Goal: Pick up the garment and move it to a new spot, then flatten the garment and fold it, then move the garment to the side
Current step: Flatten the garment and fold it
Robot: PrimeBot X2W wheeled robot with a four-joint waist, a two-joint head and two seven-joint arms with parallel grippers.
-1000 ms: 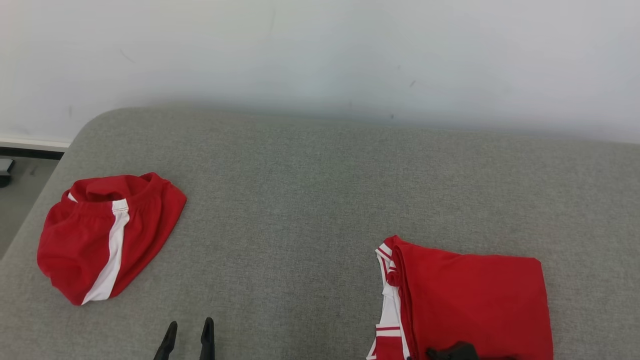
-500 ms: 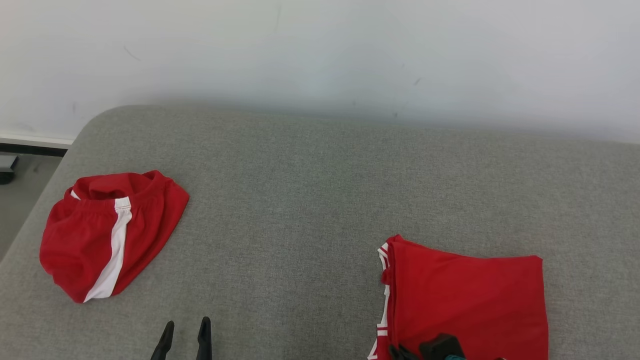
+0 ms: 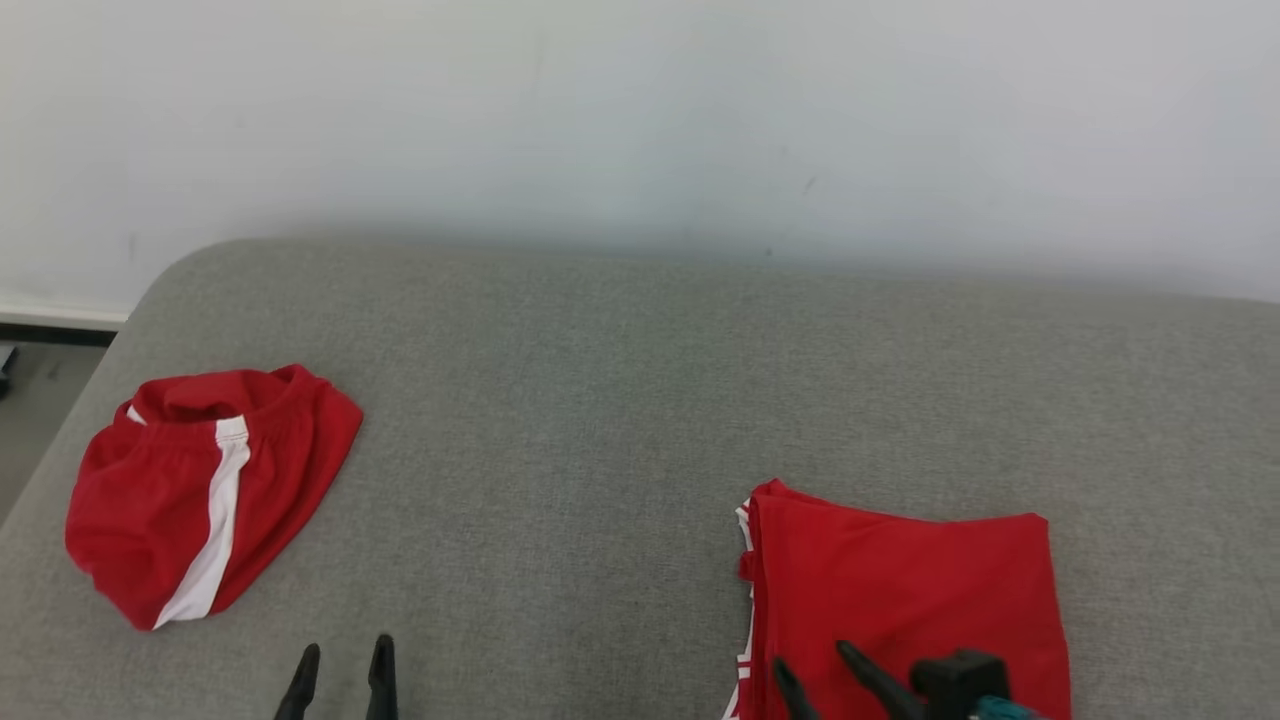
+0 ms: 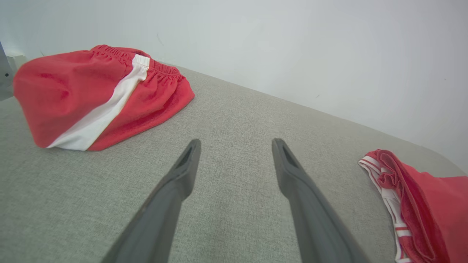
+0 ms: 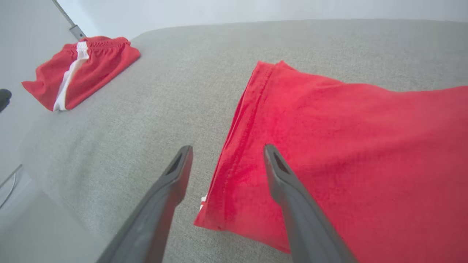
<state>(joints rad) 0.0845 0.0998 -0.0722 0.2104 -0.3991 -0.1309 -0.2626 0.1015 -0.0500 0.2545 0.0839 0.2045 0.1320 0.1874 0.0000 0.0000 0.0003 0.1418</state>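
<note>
Head view, clock positions taken from frame centre. Folded red garment [image 3: 900, 590] lies flat at 5 o'clock on the grey padded table [image 3: 600, 400], a rough rectangle with white trim peeking along its left edge. Right gripper [image 3: 810, 655] is also at 5 o'clock, over the garment's near-left corner, jaws spread and holding nothing; in the right wrist view one finger stands over the cloth, the other over bare table, and the folded edge runs between them. Left gripper [image 3: 346, 647] at 7 o'clock, jaws wide, empty, above bare table. Judgement: fold complete and the garment already sits off to the right side, so the last step, the move aside, looks at or near its end. The next move calls for lifting the right gripper straight clear so neither fingertip catches the stacked edge and drags the layers open. Nearby: crumpled red shorts with white stripe [image 3: 150, 500] at 8 o'clock, well apart from the folded piece; pale wall [image 3: 640, 120] at 12. Nothing lies between the grippers and the garment
</note>
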